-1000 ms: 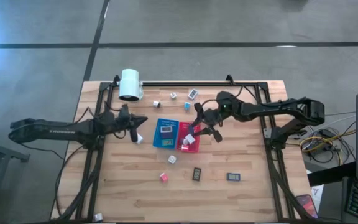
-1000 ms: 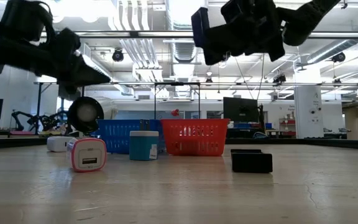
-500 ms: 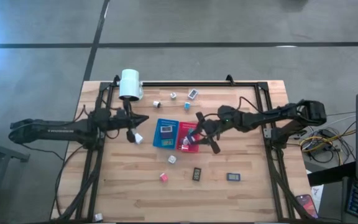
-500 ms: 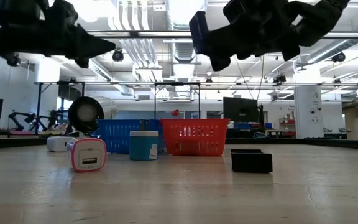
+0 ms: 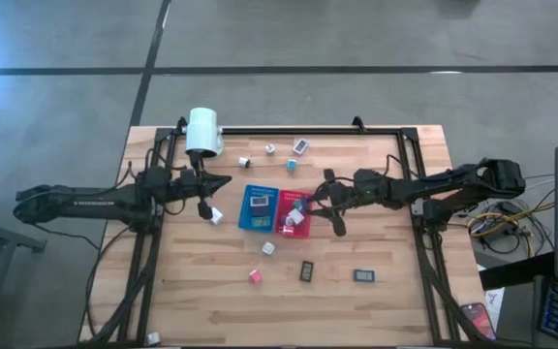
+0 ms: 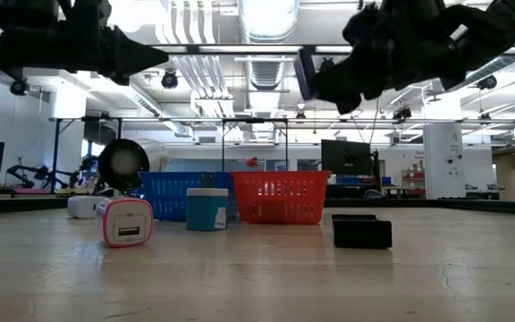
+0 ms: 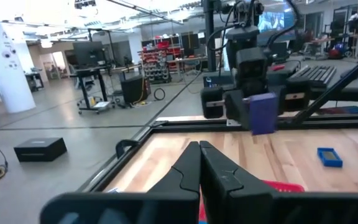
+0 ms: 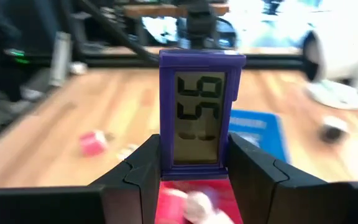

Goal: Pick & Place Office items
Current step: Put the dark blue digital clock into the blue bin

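My right gripper (image 8: 194, 155) is shut on a small purple digital clock (image 8: 197, 112), one of the office items. It hovers beside the right edge of the red tray (image 5: 284, 228), which holds white and pink pieces. The blue tray (image 5: 258, 208) adjoins the red tray on its left. My left gripper (image 5: 223, 184) is shut and empty, held above the table left of the blue tray. Loose office items rest on the wood: a pink cube (image 5: 255, 276), a white cube (image 5: 268, 248) and two dark rectangles (image 5: 307, 270) (image 5: 362, 275). My right gripper pinches the clock's two narrow sides near its bottom (image 8: 164, 163) between its two fingers (image 8: 138, 168). The fingers reach in roughly level from the table's right side. The clock stands upright in the hold with its display toward the wrist, lifted clear of table and tray.
A big white cylinder (image 5: 202, 131) lies at the far left edge. Small items (image 5: 270, 148) (image 5: 301, 145) (image 5: 292, 165) sit near the far edge, and a white cube (image 5: 216, 216) lies by my left gripper. Open wood spreads across the near half.
My right gripper, keeping the clock, has drawn back toward the table's right edge, sunk a little and turned at the wrist. My left gripper has risen and rolled, staying shut.
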Controlling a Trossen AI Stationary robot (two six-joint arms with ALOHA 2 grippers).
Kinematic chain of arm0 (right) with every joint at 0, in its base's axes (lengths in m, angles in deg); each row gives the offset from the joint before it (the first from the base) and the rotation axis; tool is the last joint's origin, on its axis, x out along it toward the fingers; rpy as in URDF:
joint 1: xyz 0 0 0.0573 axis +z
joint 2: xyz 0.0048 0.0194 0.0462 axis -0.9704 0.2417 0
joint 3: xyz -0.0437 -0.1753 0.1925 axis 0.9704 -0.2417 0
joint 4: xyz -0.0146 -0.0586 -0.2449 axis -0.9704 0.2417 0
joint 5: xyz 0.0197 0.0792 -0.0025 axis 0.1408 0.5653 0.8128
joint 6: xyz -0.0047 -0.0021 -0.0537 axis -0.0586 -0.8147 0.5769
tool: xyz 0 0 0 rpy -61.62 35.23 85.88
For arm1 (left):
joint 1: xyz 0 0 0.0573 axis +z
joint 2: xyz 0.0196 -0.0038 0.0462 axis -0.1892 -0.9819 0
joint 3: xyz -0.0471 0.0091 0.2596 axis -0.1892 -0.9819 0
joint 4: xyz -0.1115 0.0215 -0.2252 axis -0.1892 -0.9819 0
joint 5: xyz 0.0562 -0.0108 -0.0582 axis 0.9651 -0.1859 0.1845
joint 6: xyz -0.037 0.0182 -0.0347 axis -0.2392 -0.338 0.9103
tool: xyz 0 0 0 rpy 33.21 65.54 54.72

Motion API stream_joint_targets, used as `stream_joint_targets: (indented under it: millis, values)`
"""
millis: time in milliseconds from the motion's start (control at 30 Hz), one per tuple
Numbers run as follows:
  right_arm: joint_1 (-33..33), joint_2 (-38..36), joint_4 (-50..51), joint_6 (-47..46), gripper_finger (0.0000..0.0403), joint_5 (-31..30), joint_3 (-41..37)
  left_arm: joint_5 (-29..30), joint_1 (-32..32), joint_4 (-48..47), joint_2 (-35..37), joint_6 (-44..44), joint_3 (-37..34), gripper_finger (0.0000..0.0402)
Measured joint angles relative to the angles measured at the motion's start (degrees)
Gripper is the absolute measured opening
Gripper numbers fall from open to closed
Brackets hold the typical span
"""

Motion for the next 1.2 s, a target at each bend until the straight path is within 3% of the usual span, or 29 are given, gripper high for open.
stream_joint_targets:
  millis: [167,300,667,1200]
  values:
    - [-0.64,-2.01,1.18,-2.26,0.0145,-8.93,-2.09,0.00,0.00,0.33,0.00,-0.99,0.00,0.0003]
    - [-0.72,-2.07,1.79,-2.43,0.0145,-9.60,-2.09,0.00,0.00,0.35,0.02,-1.13,0.00,0.0003]
    - [-0.69,3.31,2.40,-3.23,0.0146,-6.29,2.83,0.03,0.00,0.35,0.07,-0.89,0.13,0.0003]
    - [-0.52,24.62,6.41,-5.06,0.0146,1.21,22.47,-0.02,-0.04,-0.48,-0.31,-0.71,0.15,0.0003]
